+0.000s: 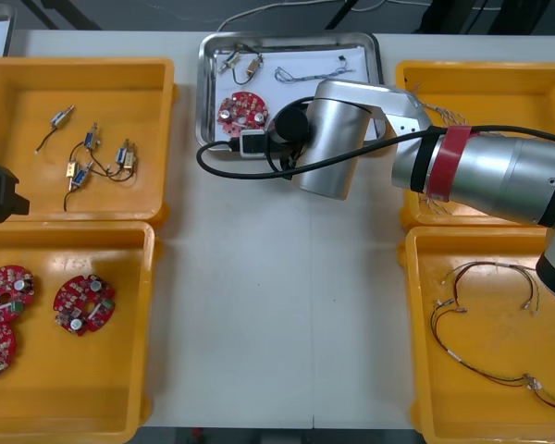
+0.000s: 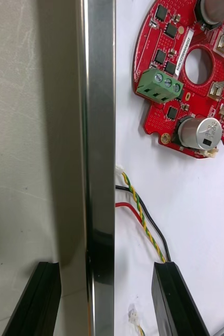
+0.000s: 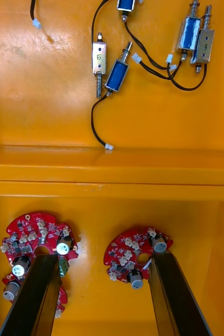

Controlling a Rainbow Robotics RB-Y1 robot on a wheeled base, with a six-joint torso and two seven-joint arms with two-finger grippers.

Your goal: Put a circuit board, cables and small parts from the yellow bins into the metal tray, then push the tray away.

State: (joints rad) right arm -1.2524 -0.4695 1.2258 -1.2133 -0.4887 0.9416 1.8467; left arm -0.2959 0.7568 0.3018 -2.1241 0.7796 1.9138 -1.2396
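Note:
The metal tray [image 1: 203, 85] stands at the back middle of the table, white inside. It holds a round red circuit board [image 1: 242, 109], small metal parts [image 1: 240, 63] and a thin cable [image 1: 310, 72]. My right arm reaches across to the tray's near edge. In the right wrist view my right gripper [image 2: 106, 302] is open and straddles the tray's shiny rim [image 2: 98, 131]: one finger outside over the table, the other inside beside a twisted green and yellow cable [image 2: 140, 210] and the board [image 2: 188, 79]. My left gripper [image 3: 104, 294] hangs open over the left bins.
The back left yellow bin [image 1: 157, 69] holds several small metal parts [image 1: 92, 153]; the front left bin [image 1: 148, 236] holds red circuit boards [image 1: 83, 303]. The front right bin [image 1: 416, 277] has red and yellow cables [image 1: 486, 324]. My right arm covers part of the back right bin [image 1: 499, 72].

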